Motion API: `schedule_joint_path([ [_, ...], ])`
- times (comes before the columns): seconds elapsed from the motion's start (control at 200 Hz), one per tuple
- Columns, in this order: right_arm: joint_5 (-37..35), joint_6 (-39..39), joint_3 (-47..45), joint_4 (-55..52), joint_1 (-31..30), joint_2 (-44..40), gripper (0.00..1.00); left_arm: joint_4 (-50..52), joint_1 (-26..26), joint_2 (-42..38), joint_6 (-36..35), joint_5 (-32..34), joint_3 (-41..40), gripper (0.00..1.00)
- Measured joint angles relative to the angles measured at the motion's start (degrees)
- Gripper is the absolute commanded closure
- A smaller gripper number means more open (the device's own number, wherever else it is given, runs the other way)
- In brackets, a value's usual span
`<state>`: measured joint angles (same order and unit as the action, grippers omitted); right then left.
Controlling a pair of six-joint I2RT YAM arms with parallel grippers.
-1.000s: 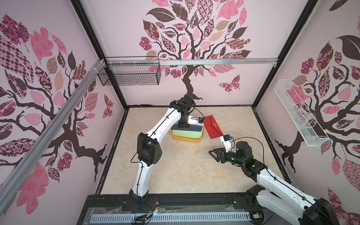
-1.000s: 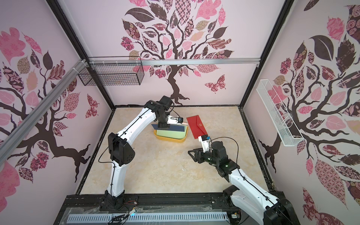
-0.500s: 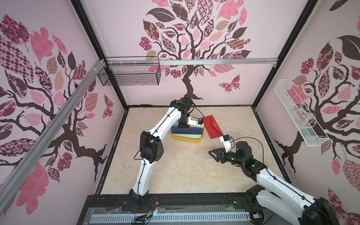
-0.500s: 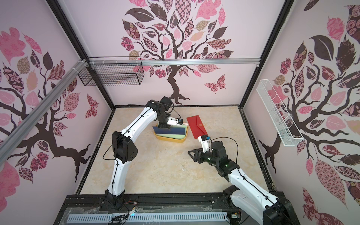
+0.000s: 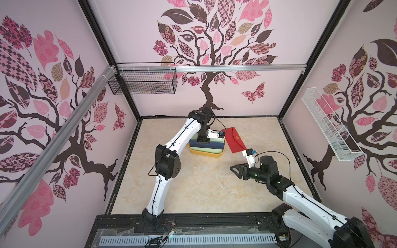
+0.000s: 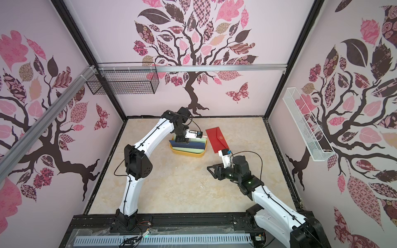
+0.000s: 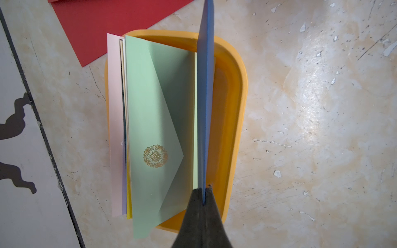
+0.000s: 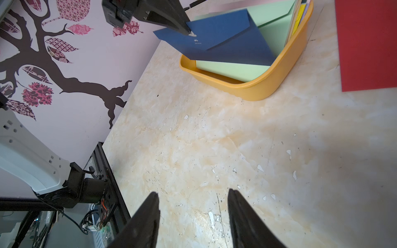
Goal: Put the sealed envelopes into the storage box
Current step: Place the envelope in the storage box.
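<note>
The yellow-orange storage box [image 5: 206, 154] [image 6: 187, 154] sits at the back middle of the table. My left gripper [image 7: 204, 190] [image 5: 202, 140] hangs over it, shut on the middle of a navy envelope [image 7: 206, 85] [image 8: 225, 43]. That envelope's lower edge dips into the box. Beside it in the box [image 7: 238, 85] leans a light green envelope [image 7: 150, 107] with a gold emblem, and behind that are pink [image 7: 113, 128], yellow and other pale ones. A red envelope [image 5: 234, 139] [image 6: 218, 139] lies flat on the table right of the box. My right gripper [image 8: 193, 194] [image 5: 235, 171] is open and holds nothing, low over bare table.
A black wire basket [image 5: 146, 81] hangs on the back wall at the left. On the right wall is a white mesh tray [image 5: 328, 126]. Patterned walls close in the table on three sides. A black rail [image 5: 193, 219] runs along the front.
The left gripper has brought the navy envelope down over the box, so it now covers part of the light green one. The right arm has not moved.
</note>
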<state>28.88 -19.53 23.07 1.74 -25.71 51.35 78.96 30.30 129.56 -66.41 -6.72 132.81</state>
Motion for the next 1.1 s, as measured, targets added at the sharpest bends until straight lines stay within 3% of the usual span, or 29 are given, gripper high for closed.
schedule_joint_path([
  [0.09, 0.0, 0.0, 0.0, 0.02, 0.0, 0.02, 0.45, -0.7, -0.02, 0.72, -0.09, 0.31, 0.02, 0.69],
  [0.14, -0.02, 0.0, 0.0, 0.04, 0.0, 0.11, 0.45, -1.81, -0.07, 1.01, 0.66, 0.5, -0.15, 0.62],
  [0.345, 0.0, 0.0, 0.0, 0.11, 0.0, 1.4, 0.45, -11.89, -0.48, -0.2, 1.73, 3.96, -5.33, 0.52],
  [0.675, -0.24, 0.0, 0.02, -0.04, 0.0, 1.6, 0.45, -30.12, -0.98, -4.04, 4.52, 9.4, -9.88, 0.51],
  [0.735, -0.74, -0.07, 0.09, -0.26, 0.0, 1.6, 0.45, -34.51, -1.18, -6.01, 7.65, 9.18, -12.37, 0.49],
  [0.82, -2.34, -0.42, 1.16, -1.66, 0.0, 1.81, 0.45, -40.87, -1.75, -9.99, 14.75, 9.51, -16.85, 0.39],
  [0.935, -7.34, -0.83, 5.86, -5.05, 0.09, 4.26, 0.44, -47.69, -3.48, -16.09, 29.68, 13.14, -20.11, 0.35],
  [1.095, -14.91, -1.57, 16.85, -10.88, 2.95, 11.98, 0.43, -48.22, -7.58, -27.1, 48.94, 17.05, -22.25, 0.34],
])
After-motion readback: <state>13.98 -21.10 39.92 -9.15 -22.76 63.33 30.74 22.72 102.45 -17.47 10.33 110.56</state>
